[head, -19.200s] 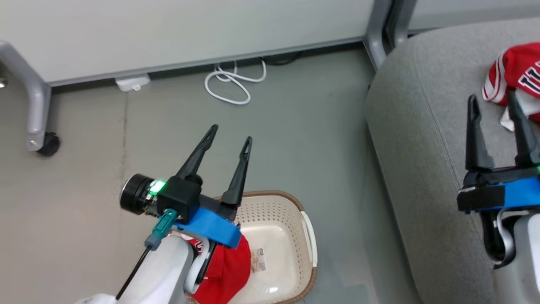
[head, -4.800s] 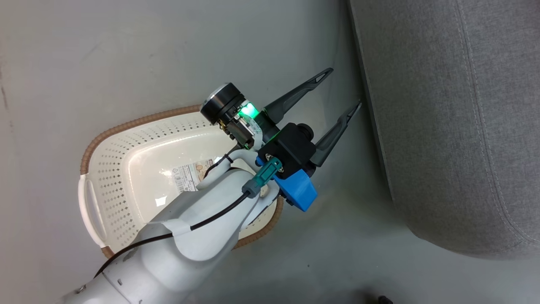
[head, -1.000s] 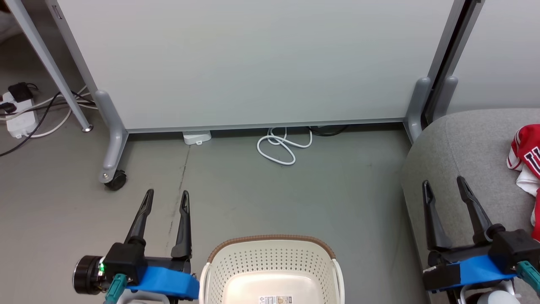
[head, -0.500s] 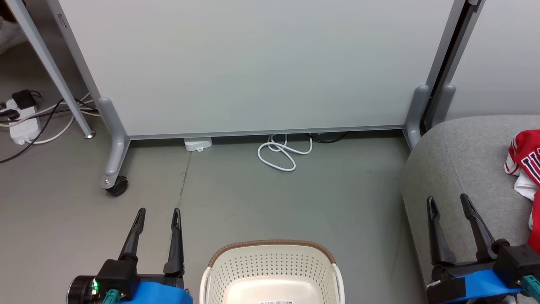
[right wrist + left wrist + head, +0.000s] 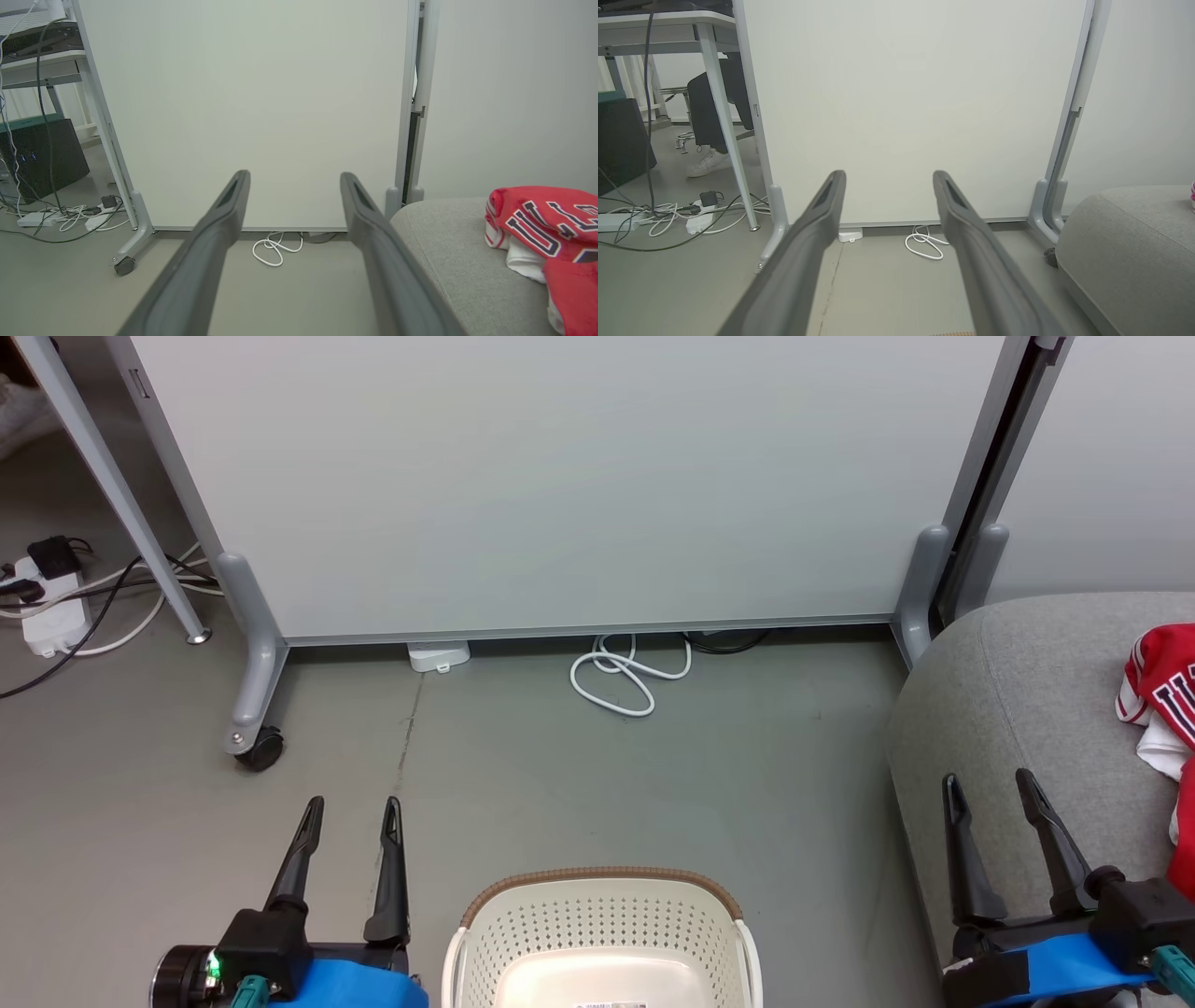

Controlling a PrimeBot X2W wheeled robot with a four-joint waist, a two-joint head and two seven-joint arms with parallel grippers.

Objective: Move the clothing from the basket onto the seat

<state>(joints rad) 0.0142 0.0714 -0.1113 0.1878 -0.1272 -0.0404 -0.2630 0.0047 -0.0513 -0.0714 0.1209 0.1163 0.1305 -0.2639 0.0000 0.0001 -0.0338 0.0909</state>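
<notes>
2 grippers hang low over the floor (image 5: 523, 775), both with fingers spread wide and nothing between them. The left gripper (image 5: 354, 803) is just left of the basket (image 5: 597, 875) and apart from it. The right gripper (image 5: 986, 777) hovers over the seat (image 5: 1018, 709) near its rounded left edge, fingers pointing at the panel (image 5: 560, 476).

The basket stands on the floor between the 2 arms, brown rim toward the panel. The part of its inside that shows is pale plastic with the top of a label.

The clothing (image 5: 1153, 691) lies on the seat, well back from that left edge and to the right of the right gripper, not touching it. In the right wrist view the clothing (image 5: 546, 219) is a rumpled red heap with white trim and dark block letters on top, white cloth tucked under. It may be 2 pieces, but the folds and the picture's edge keep me from telling.

A white cable (image 5: 621, 677) lies coiled on the floor at the panel's foot. A caster (image 5: 257, 747) sits under the panel's left leg, and a power strip (image 5: 42, 611) lies further left.

In the left wrist view the left gripper (image 5: 888, 175) points at the same panel, and a person's leg and pale shoe (image 5: 707, 163) show beyond a table leg.
</notes>
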